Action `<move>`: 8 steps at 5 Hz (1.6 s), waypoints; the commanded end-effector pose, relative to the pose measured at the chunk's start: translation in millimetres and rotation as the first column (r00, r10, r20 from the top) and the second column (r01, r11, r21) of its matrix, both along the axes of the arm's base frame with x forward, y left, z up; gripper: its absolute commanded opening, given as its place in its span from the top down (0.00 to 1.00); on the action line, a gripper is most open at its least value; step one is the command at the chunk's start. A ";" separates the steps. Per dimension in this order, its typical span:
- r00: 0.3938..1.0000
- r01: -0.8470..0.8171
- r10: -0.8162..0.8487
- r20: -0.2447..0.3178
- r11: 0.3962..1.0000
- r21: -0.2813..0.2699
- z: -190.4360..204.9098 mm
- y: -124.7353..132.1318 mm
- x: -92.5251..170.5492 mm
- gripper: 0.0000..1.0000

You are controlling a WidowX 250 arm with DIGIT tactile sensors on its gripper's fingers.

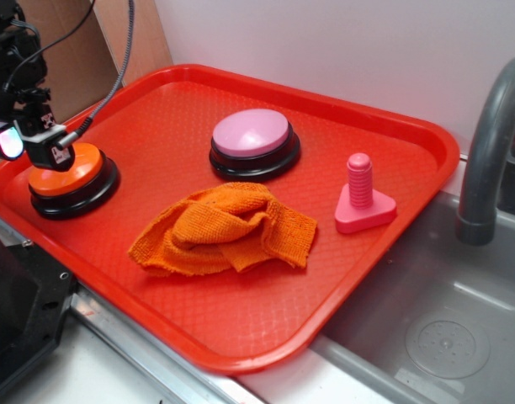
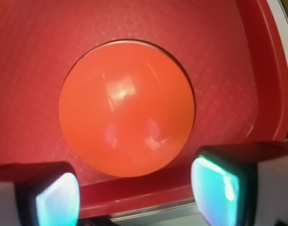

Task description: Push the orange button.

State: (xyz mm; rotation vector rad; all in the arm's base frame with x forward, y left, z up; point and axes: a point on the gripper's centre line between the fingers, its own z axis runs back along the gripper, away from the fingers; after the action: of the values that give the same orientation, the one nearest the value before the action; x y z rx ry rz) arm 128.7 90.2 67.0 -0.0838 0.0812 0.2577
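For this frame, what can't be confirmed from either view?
- Contact: in the exterior view the tool covers the far-left of the orange button; touching or pressing cannot be told.
- Button's black base: hidden under the dome in the wrist view.
- Under the orange cloth: folds hide the tray there.

Glossy orange button (image 1: 79, 171) – black base – on a red, diamond-textured tray (image 1: 241, 328).

A red tray (image 1: 392, 126) carries the orange button (image 1: 81, 172), pink button (image 1: 253, 139), orange cloth (image 1: 228, 229) and pink bolt toy (image 1: 363, 198).
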 end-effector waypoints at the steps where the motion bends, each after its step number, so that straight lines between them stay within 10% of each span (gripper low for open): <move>1: 0.999 -0.013 0.012 0.036 1.000 0.025 6.8 6.3 1.9 0.00; 4: 0.991 -0.021 0.014 0.136 0.999 0.050 -18.5 1.7 26.2 0.00; 7: 1.000 -0.010 0.009 0.017 0.998 0.061 -15.7 -1.6 42.1 0.00; 8: 0.998 -0.047 0.047 0.040 0.999 -0.012 0.2 1.6 47.0 0.00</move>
State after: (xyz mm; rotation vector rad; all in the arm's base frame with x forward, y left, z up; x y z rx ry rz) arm 171.3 84.8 56.5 -0.1144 0.1094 0.2947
